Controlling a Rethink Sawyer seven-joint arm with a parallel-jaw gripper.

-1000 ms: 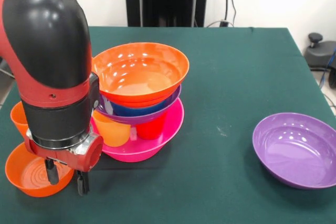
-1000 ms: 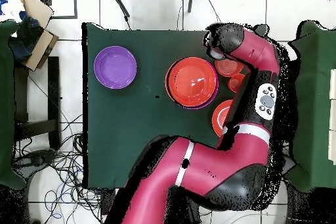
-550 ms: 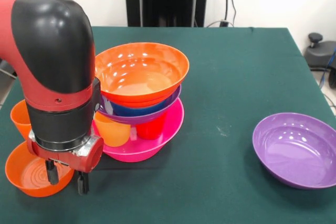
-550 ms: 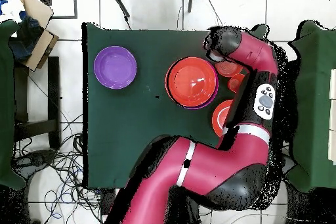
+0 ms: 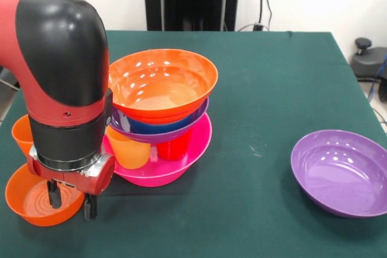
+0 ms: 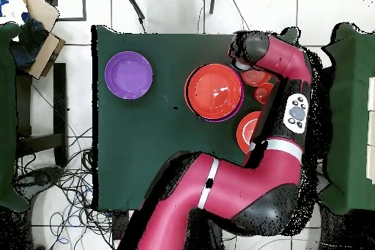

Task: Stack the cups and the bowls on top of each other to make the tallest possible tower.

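Your gripper (image 5: 69,200) has moved a little to the left and lower during the last second. Its two black fingers (image 5: 54,196) are spread apart and hold nothing. One finger now stands inside the small orange bowl (image 5: 36,197) and the other hangs just outside the rim on the tower's side, so the wall of the bowl is between them. I cannot tell if a finger already touches the plastic. The bowl itself has not moved; it sits on the green table (image 5: 260,89) at the same place as before.

I judge that you are lining up a pinch on the rim of this bowl, and the small descent has brought you near to closing. If you close now, take care that the finger inside does not push the bowl away.

Just behind the arm, a part of another orange piece (image 5: 20,136) shows; it may be a cup or a bowl, I cannot say which.

Just beside the gripper stands the tower (image 5: 162,113), unchanged. Its base is the big pink bowl (image 5: 181,161), with an orange cup (image 5: 128,148) and a red cup (image 5: 175,146) standing in it. Above them are a purple bowl (image 5: 158,134), a blue bowl (image 5: 154,126) and wide orange bowls, the top one (image 5: 162,80) tilted a little. The arm passes very close to it, so lift straight up before you move across.

Well apart, the second purple bowl (image 5: 340,172) lies alone, still to be added.
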